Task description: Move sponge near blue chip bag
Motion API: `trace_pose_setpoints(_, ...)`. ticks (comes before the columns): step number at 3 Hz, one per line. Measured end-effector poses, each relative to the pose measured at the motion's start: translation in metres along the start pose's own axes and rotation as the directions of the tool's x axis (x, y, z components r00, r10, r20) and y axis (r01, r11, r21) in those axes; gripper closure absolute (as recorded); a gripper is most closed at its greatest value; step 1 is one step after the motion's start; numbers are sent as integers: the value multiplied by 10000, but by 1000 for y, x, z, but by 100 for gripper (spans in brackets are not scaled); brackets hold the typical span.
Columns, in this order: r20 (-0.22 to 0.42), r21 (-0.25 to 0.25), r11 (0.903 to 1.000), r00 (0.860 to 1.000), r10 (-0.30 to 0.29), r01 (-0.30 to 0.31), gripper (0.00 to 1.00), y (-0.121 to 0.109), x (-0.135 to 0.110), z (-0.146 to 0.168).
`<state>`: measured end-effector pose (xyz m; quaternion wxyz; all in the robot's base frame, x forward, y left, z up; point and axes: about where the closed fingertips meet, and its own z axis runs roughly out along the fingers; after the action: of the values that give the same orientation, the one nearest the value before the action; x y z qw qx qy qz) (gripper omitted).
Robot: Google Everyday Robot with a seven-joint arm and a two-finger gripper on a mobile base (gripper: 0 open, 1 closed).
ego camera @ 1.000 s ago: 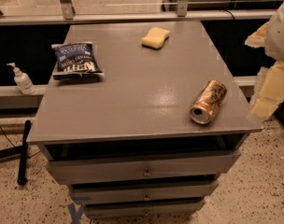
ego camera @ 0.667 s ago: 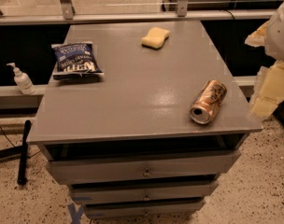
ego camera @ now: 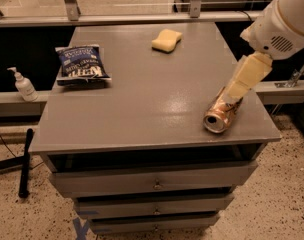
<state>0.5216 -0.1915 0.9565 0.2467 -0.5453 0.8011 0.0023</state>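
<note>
The pale yellow sponge (ego camera: 166,39) lies at the far middle of the grey cabinet top (ego camera: 142,99). The blue chip bag (ego camera: 81,65) lies flat at the far left of the top, well apart from the sponge. My gripper (ego camera: 246,78), with cream-yellow fingers, hangs at the right side above the near right part of the top, just over the gold can and far from the sponge. It holds nothing that I can see.
A gold drink can (ego camera: 221,112) lies on its side near the front right corner. A pump bottle (ego camera: 23,84) stands on a ledge left of the cabinet. A window rail (ego camera: 142,18) runs behind. Drawers (ego camera: 154,184) are below.
My arm and gripper have moved left and inward over the right part of the top, above the can. The sponge, bag and can lie as before.
</note>
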Motion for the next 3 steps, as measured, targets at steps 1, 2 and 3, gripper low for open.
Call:
trace_pose_setpoints(1, 1260, 311, 9963, 9891, 757, -802, 0, -26, -33, 33)
trace_pose_setpoints(2, 2240, 778, 9903, 9699, 956, -1155, 0, -42, -71, 66)
trace_pose_setpoints(3, 2835, 1449, 9808, 9552, 852, -1305, 0, -60, -86, 59)
